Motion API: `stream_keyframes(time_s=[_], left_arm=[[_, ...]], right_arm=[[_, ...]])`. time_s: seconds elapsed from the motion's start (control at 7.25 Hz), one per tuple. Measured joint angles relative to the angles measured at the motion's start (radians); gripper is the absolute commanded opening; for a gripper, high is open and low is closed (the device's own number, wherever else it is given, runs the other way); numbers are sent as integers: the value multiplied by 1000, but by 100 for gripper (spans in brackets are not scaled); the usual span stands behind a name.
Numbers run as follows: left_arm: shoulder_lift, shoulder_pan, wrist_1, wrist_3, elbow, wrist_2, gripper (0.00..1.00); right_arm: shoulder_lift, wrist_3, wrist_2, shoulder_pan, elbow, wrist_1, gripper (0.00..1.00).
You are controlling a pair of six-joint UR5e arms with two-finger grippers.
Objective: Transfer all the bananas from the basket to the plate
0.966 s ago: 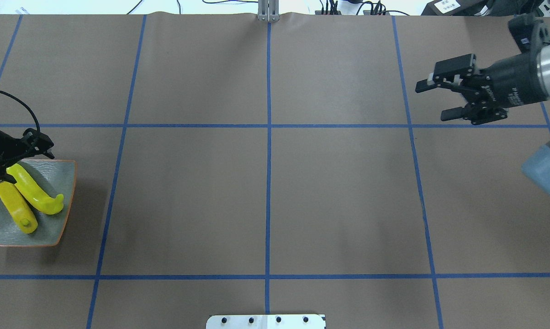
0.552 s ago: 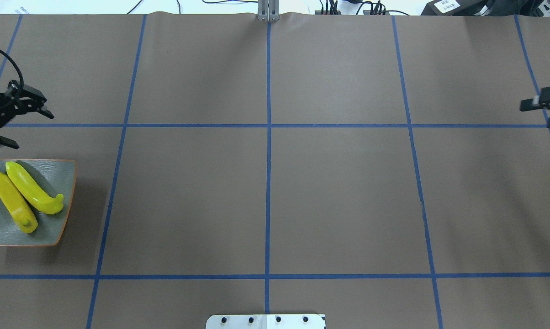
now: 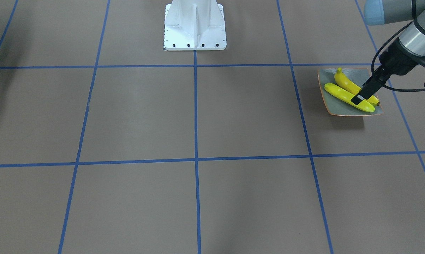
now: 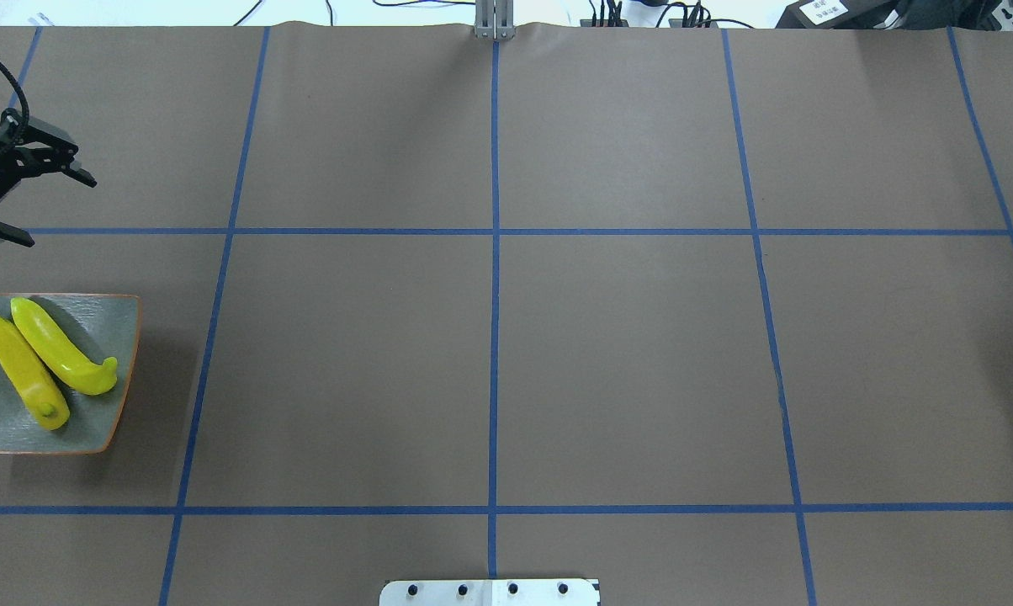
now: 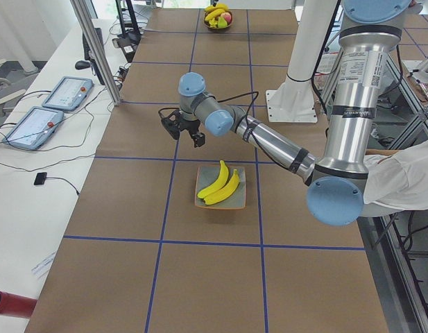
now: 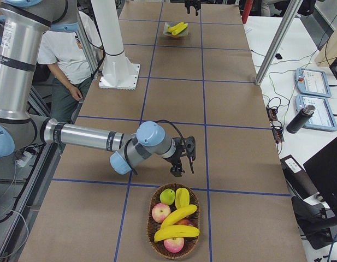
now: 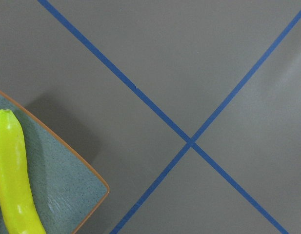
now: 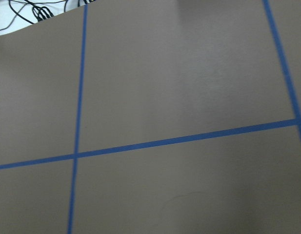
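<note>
Two yellow bananas lie side by side on the grey-green plate with the orange rim, at the table's left edge. They also show in the front view and the left view. My left gripper is open and empty, above the table just beyond the plate's far side. One of its fingers overlaps the bananas in the front view. The left wrist view shows one banana on a plate corner. My right gripper hovers just before the basket, which holds more bananas. The right gripper is open.
The basket also holds apples and a green fruit. The brown table carries a blue tape grid. The robot's white base stands at mid-table. A person sits beside the robot. Tablets lie on the side bench.
My left gripper has lifted off the plate and moved toward the far side, leaving both bananas on it. My right gripper has moved right, out of the overhead view.
</note>
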Motion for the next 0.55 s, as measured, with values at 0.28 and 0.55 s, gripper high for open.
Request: stream_keyframes(time_s=[0.28, 0.55], left_arm=[[-12, 0, 1, -7, 3, 0, 100], [-16, 0, 1, -8, 5, 0, 100]], right_arm=[[-16, -247, -76, 54, -51, -49, 100], [3, -446, -112, 116, -126, -109, 96]])
